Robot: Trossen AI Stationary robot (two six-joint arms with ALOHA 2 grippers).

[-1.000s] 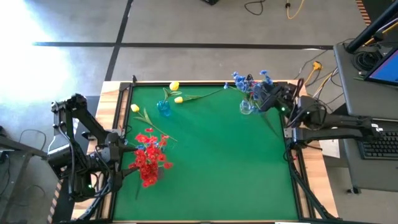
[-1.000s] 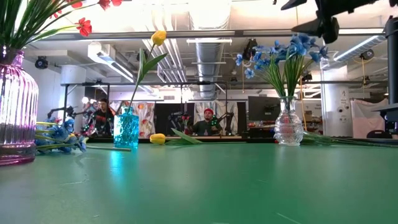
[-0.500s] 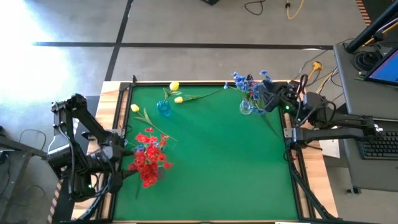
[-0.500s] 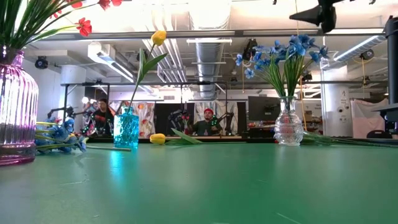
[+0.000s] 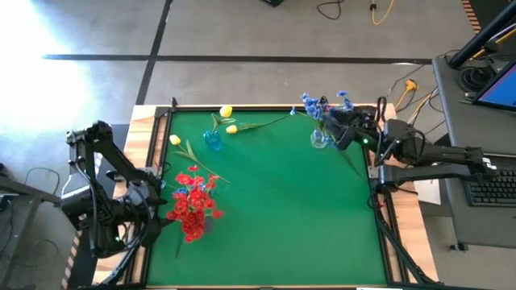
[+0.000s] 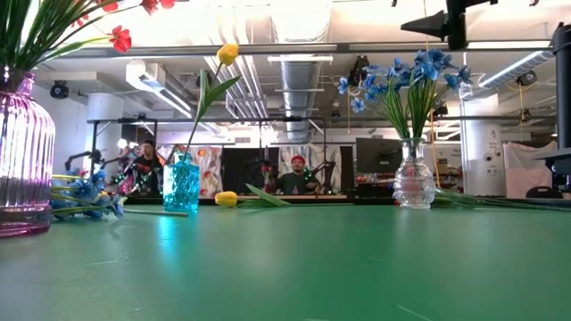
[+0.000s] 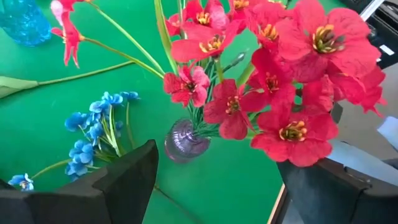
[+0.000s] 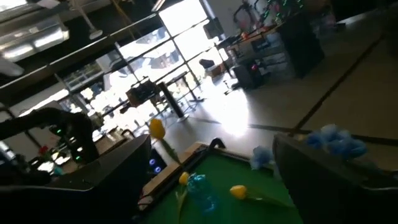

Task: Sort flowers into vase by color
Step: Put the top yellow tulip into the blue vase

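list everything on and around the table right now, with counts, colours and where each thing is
red flowers: one bunch, red, in the purple vase near the table's left edge
blue flowers: one bunch, blue, in the clear vase, far right
loose blue flowers: a few, blue, lying beside the purple vase
yellow flowers: three, yellow, one upright in the blue vase, others lying nearby
table: one, green
people: two, in the room behind
left gripper: open, beside the red flowers
right gripper: open, above the blue flowers

The green desk [image 5: 282, 217] carries a clear vase [image 5: 320, 139] just beside the right tool [image 5: 345, 129], a purple vase [image 7: 185, 140] near the left tool [image 5: 151, 193], a small blue vase [image 5: 212, 140], and what look like loose yellow flowers [image 5: 232, 128] and blue flowers [image 7: 93, 130].
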